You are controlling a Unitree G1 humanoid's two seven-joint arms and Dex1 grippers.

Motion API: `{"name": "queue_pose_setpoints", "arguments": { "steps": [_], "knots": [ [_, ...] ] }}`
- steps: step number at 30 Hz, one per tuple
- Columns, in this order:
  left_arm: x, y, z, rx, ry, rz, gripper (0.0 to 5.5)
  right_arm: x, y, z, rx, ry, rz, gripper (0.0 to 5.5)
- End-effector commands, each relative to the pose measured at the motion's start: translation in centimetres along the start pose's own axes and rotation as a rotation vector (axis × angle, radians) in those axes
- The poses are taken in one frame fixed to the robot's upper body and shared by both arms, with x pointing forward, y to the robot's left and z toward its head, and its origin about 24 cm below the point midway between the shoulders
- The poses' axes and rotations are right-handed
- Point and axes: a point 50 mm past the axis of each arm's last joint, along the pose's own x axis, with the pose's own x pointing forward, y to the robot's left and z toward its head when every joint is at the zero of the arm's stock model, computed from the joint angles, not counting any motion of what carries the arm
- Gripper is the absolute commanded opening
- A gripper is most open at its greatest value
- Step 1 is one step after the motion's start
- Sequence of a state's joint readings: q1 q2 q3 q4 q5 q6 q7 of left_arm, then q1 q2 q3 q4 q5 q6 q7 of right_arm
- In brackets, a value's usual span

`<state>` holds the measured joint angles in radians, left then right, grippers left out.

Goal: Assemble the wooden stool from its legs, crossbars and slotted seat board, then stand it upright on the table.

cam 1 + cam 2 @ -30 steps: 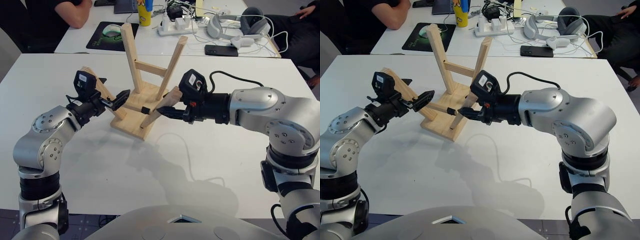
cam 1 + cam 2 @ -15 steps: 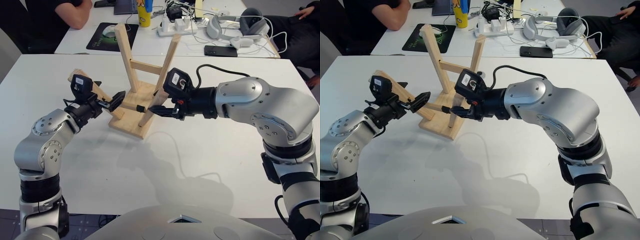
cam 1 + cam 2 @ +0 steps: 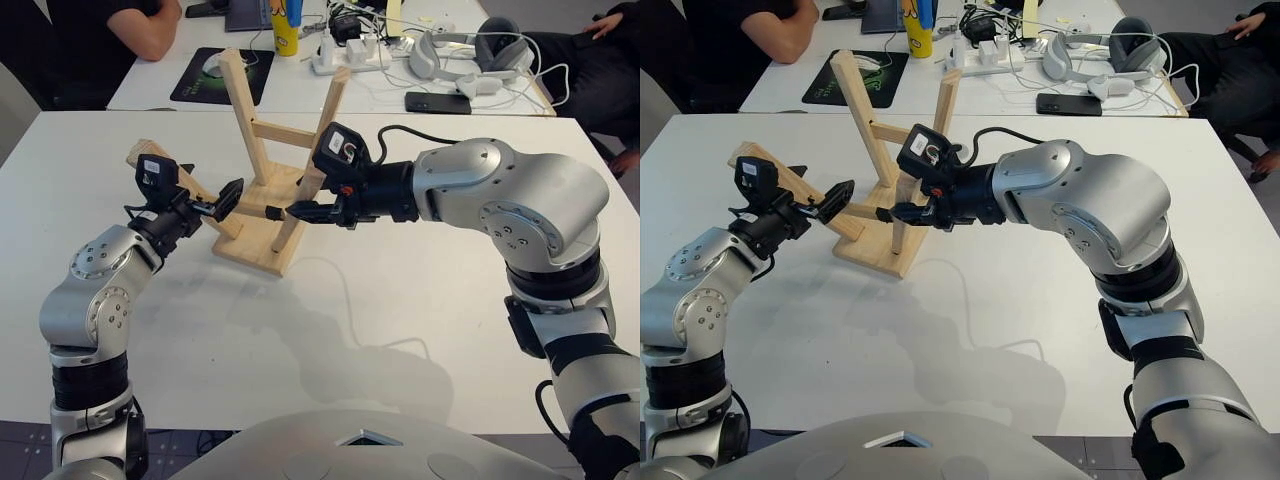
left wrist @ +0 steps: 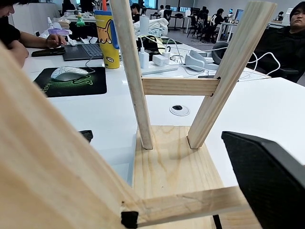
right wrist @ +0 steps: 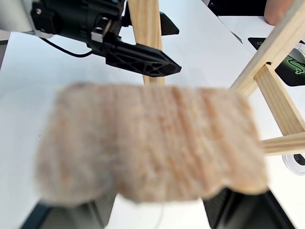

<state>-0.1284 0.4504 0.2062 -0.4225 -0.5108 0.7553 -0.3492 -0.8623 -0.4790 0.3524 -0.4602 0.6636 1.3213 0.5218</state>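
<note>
The wooden stool (image 3: 262,190) is put together and lies tipped, its seat board (image 3: 255,250) resting on the white table with the legs pointing up. My left gripper (image 3: 218,200) is open astride the left leg (image 4: 57,157); one black finger (image 4: 267,181) stands clear of the wood, above a low crossbar (image 4: 190,204). My right gripper (image 3: 298,212) is shut on the front leg (image 5: 152,143), near its upper end. The two rear legs are joined by an upper crossbar (image 3: 285,133).
The white table (image 3: 400,320) has free room in front of and to the right of the stool. On the table behind lie a mouse pad (image 3: 200,78), a yellow cup (image 3: 287,12), a phone (image 3: 440,101), headphones (image 3: 450,50) and cables.
The stool has shifted left across the table, held in my right gripper. Both grippers have moved left with it, the right arm stretching farther over.
</note>
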Motion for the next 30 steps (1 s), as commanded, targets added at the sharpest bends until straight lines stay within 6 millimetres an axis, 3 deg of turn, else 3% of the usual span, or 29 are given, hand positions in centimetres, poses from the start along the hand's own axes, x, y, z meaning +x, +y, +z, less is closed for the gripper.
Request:
{"name": "queue_pose_setpoints", "arguments": {
  "steps": [1,9,13,19,25,30],
  "knots": [
    [1.1,-3.0,-1.0,-0.065,0.037,-0.208,5.0,3.8,1.8,-4.0,0.107,0.212,0.122,2.07],
    [1.3,-3.0,-0.7,-0.107,-0.012,-0.199,5.0,3.9,1.8,-5.4,0.129,0.255,0.136,2.07],
    [1.0,-3.0,1.5,-0.281,-0.207,-0.251,5.0,3.9,1.6,-6.1,0.119,0.284,0.124,2.07],
    [1.0,-2.5,0.7,-0.362,-0.213,-0.234,5.0,4.8,1.1,-4.6,0.151,0.24,0.143,2.07],
    [1.3,-1.6,-0.4,-0.477,-0.217,-0.177,5.0,5.4,-0.5,-4.9,0.21,0.25,0.136,2.07],
    [1.7,-1.3,-0.7,-0.519,-0.218,-0.148,5.0,5.9,-0.7,-5.5,0.047,0.319,0.089,2.07]
  ]
}}
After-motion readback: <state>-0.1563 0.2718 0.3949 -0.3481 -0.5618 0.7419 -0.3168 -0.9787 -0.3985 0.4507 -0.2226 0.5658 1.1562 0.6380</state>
